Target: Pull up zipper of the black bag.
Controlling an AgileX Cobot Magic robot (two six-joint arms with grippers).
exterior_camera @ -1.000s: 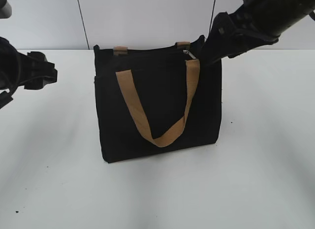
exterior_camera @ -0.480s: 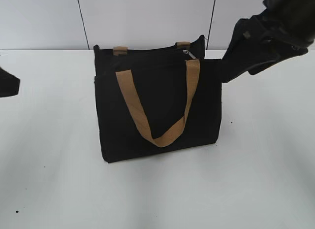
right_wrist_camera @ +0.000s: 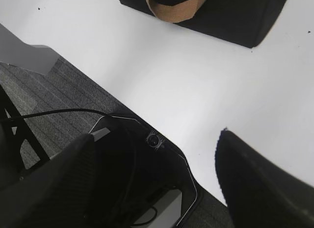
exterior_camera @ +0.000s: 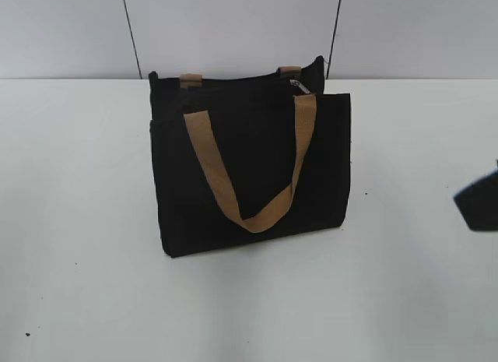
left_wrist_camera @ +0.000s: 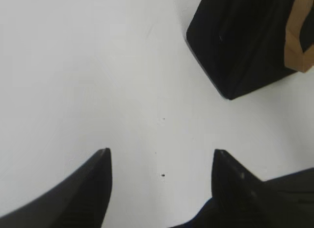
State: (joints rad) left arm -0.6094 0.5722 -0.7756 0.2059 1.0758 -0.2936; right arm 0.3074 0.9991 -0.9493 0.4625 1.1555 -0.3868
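Both grippers, left (left_wrist_camera: 159, 162) and right (right_wrist_camera: 154, 154), hang spread and empty, withdrawn from the black bag (exterior_camera: 249, 167), its zipper (exterior_camera: 298, 85) pull apparently at the end.

The right tool (right_wrist_camera: 154, 184) occupies the lower frame, fingers (right_wrist_camera: 59, 179) spread apart and holding nothing. The black bag (right_wrist_camera: 221, 14) and its tan handle (right_wrist_camera: 171, 10) lie along the top edge on the white table (right_wrist_camera: 162, 76). Grey carpet (right_wrist_camera: 64, 90) shows at left.

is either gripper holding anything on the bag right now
Nothing is held. The left gripper and right gripper are both open and clear of the black bag.
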